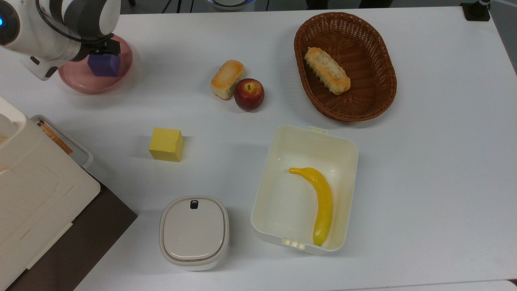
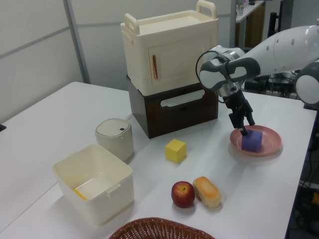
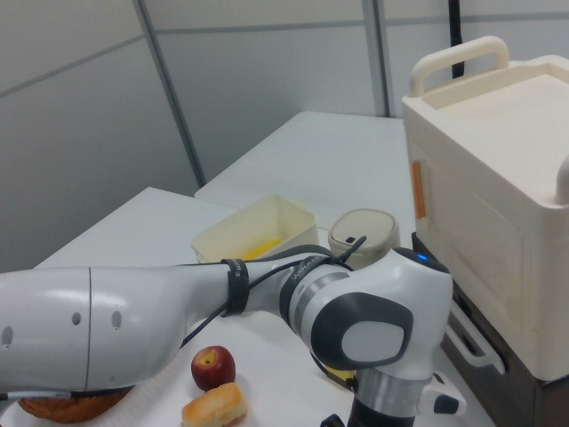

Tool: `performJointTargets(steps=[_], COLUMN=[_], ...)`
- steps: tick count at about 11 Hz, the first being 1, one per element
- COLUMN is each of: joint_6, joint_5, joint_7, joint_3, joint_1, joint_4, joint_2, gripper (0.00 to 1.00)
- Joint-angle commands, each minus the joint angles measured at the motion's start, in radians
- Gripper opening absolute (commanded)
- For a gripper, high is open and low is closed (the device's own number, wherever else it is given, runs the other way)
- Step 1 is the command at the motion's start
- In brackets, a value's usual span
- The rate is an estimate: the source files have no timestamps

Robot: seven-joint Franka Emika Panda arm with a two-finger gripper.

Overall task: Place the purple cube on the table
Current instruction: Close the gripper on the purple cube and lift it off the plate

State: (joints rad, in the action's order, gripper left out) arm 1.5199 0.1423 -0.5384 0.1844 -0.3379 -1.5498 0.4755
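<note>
While the wicker basket's rim (image 2: 158, 225) curved across the nearest edge of the left view, an apple (image 2: 183, 193) and a bread roll (image 2: 207, 191) lay touching each other just behind it on the white worktop (image 2: 60, 119). At ten o'clock from the apple stood an open cream box (image 2: 93, 182), a banana (image 1: 319, 198) lying inside it (plain to see in the top view). Beyond the box sat a small lidded container (image 2: 114, 138), and at three o'clock from that container the yellow cube (image 2: 176, 150) rested alone on the worktop. Farther back rose a cream case with handles (image 2: 169, 50), stacked on a dark brown cabinet (image 2: 174, 107).

At two o'clock from the yellow cube, well apart from it, lay the round pink plate (image 2: 269, 146) with the purple cube (image 2: 252, 141) sitting on it, not on the bare worktop. The robot arm (image 2: 279, 45) reached in from the left view's upper right, and its claw (image 2: 245, 127) hung right at the cube's top, at the eleven o'clock corner. The fingers were spread wide open. From the top view the arm's white and grey body (image 1: 60, 24) covered the plate's ten o'clock part, and the cube's lower half showed beneath it. A second roll (image 1: 327, 70) lay in the basket.
</note>
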Motion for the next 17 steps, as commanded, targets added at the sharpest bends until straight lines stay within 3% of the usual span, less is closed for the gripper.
performJointTargets(steps=[1, 3, 6, 9, 10, 14, 17], joint_6=[-0.014, -0.01, -0.007, -0.009, -0.009, -0.039, -0.098], joint_5=[0.02, 0.031, 0.04, 0.054, 0.054, 0.066, 0.065], joint_7=[-0.003, -0.002, -0.002, -0.002, 0.009, 0.017, 0.021], joint_3=[0.001, 0.001, 0.001, 0.0, 0.0, -0.01, -0.01], joint_1=[0.005, 0.01, 0.01, 0.011, 0.013, 0.019, 0.063], joint_4=[-0.006, -0.01, -0.012, -0.016, -0.013, 0.008, 0.06], joint_2=[0.011, 0.028, 0.029, 0.029, 0.028, -0.007, -0.015], gripper=[1.0, 0.95, 0.8, 0.41, 0.34, 0.33, 0.34])
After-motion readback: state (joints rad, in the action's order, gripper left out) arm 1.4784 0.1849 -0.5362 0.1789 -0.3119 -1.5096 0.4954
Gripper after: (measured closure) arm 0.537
